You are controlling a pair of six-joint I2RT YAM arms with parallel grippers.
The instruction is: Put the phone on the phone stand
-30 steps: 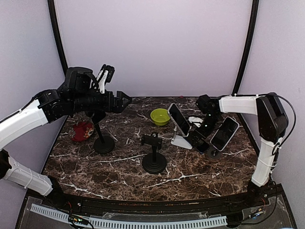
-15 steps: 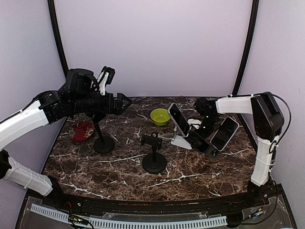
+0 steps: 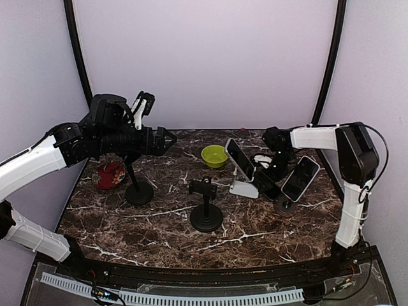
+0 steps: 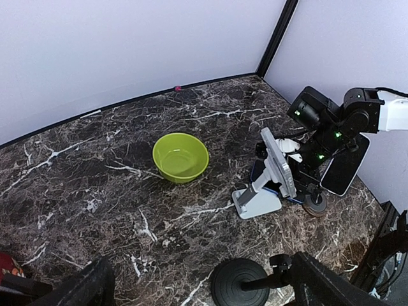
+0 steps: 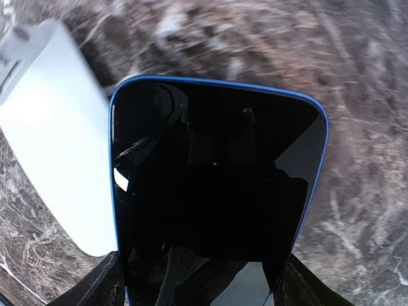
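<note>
Now, blue-edged phone (image 5: 210, 191): is lying flat, screen up, on the table (image 3: 159, 236) at the right side, just beside the foot of the white stand (image 3: 240, 189).
Right gripper (image 5: 203, 280): is hanging straight over the phone, with its fingers (image 5: 105, 284) flanking the phone's long edges; whether they are pressing on it cannot be told.
Why it is held this way: coming from above across the narrow width looks like the only approach to a flat phone hemmed in on both sides.
Close neighbours: the white stand is carrying a propped phone (image 3: 239, 159) on the left, and a black stand (image 3: 284, 205) is carrying another phone (image 3: 300, 178) on the right. Both are near enough to be knocked during a lift.
Likely target: the clamp stand (image 3: 206, 217) is standing empty at the table's middle, nearer and to the left.
Open room: bare marble is lying around that stand, so the way there looks free once the phone is above its neighbours.
Left gripper (image 3: 169, 136): is hovering wide open and holding nothing, high over the far left, above another black stand (image 3: 138, 193).
Further out: a green bowl (image 3: 214, 155) at the far middle and a red item (image 3: 109, 175) at the left edge, both well apart from the phone.
</note>
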